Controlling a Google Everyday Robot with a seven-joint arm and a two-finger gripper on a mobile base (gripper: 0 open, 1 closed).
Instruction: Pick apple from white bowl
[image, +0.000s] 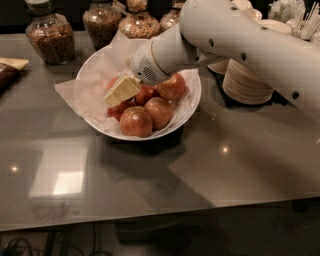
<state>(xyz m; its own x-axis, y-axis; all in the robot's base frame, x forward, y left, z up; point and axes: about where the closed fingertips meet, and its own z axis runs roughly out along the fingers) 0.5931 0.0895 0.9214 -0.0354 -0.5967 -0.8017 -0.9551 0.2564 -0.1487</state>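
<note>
The gripper (120, 92) is down inside the white bowl (195, 102), on the left half of the fruit pile. It slants down and to the left, and it sits just over the red fruit there. From where I stand I cannot tell whether it is open, closed, or gripping anything, because the round wrist housing hides what lies behind the pale block by its fingers.

The apple (147, 94), the rosy red one, lies near the middle of the bowl. It is right against the gripper's lower right side and partly tucked under the wrist. Another patch of red skin shows below the gripper's tip.

Three yellow-orange blushed apples (160, 112) crowd around it. One is at the front of the bowl, one is just right of that, and one is up by the far right rim, touching the wrist.

The arm (240, 42) comes in from the upper right as a thick white tube. It bends at a rounded joint above the bowl's far edge, then narrows and angles down and leftward to the wrist.

Crinkled white paper (82, 92) lines the bowl and spills over its left rim onto the grey countertop (150, 185). The countertop is glossy, and light glares on it toward the front left.

A stack of small paper bowls (247, 82) stands to the right of the bowl, partly behind the arm. Along the back stand glass jars (50, 37) of brownish dry goods, one at the left and more behind the bowl.
</note>
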